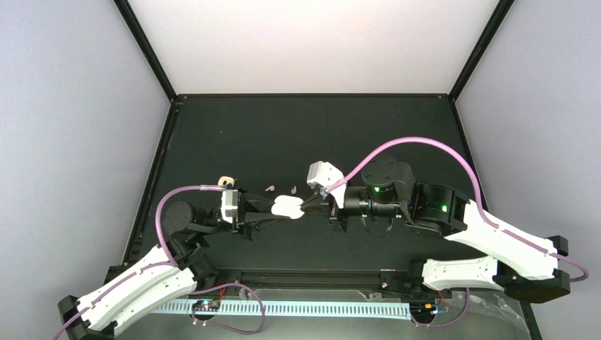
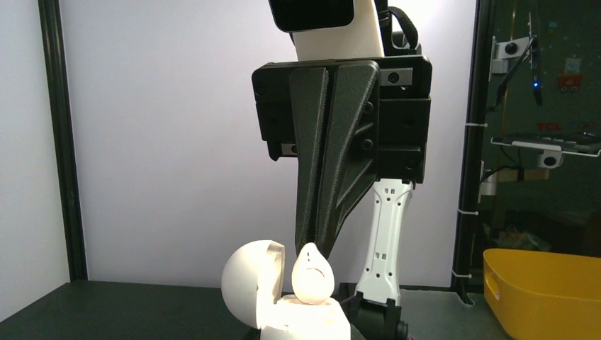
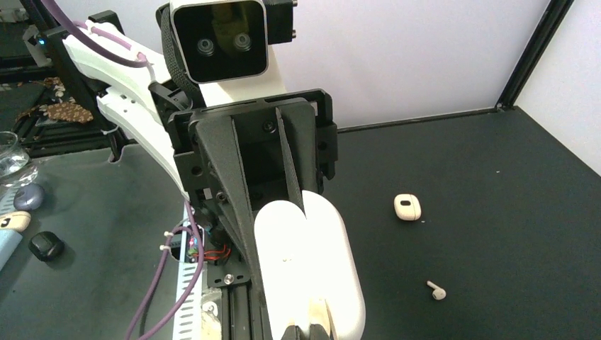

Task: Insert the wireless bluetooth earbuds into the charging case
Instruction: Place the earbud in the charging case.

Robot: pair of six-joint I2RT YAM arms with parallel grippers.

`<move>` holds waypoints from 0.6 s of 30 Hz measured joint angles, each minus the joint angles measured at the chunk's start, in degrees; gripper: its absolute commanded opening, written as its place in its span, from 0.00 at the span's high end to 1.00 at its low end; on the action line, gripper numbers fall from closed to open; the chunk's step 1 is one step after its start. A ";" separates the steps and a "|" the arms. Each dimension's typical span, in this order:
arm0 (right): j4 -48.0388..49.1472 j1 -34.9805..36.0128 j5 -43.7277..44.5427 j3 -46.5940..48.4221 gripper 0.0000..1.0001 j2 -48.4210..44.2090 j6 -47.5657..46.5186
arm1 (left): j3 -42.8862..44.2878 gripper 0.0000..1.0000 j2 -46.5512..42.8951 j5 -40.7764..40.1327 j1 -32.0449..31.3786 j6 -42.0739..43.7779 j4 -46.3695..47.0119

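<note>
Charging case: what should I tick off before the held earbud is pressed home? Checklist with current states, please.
1. Lid of the charging case open: ok.
2. Left end effector gripping the case: ok.
3. Right end effector shut on the pale earbud: ok.
4. Pale earbud directly over the case's open base: ok, judged from the left wrist view.
5. Stem lined up with its socket: cannot tell, the socket is hidden.
6. Loose earbud lying on the table, apart from both arms: ok.

charging case (image 2: 303,323), base beyond bottom edge
</note>
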 measured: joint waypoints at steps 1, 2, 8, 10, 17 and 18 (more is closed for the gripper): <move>0.33 0.00 0.02 -0.15 0.99 -0.02 0.00 | -0.02 0.98 0.00 0.00 0.00 -0.28 0.11; 0.59 0.00 0.07 -0.26 0.99 -0.04 0.00 | -0.02 0.98 0.02 -0.02 0.00 -0.59 0.20; 1.44 0.00 0.28 -0.94 0.99 -0.52 0.00 | -0.02 0.98 0.07 -0.04 0.00 -1.33 0.66; 1.60 0.00 0.26 -1.05 0.99 -0.52 0.00 | -0.02 0.98 0.09 -0.04 0.00 -1.62 0.68; 1.75 0.00 -0.17 -1.11 0.99 -0.46 0.00 | -0.02 0.98 0.11 -0.02 0.00 -2.21 1.07; 1.75 0.00 -0.24 -1.11 0.99 -0.44 -0.02 | -0.02 0.98 0.13 -0.02 0.00 -2.25 1.07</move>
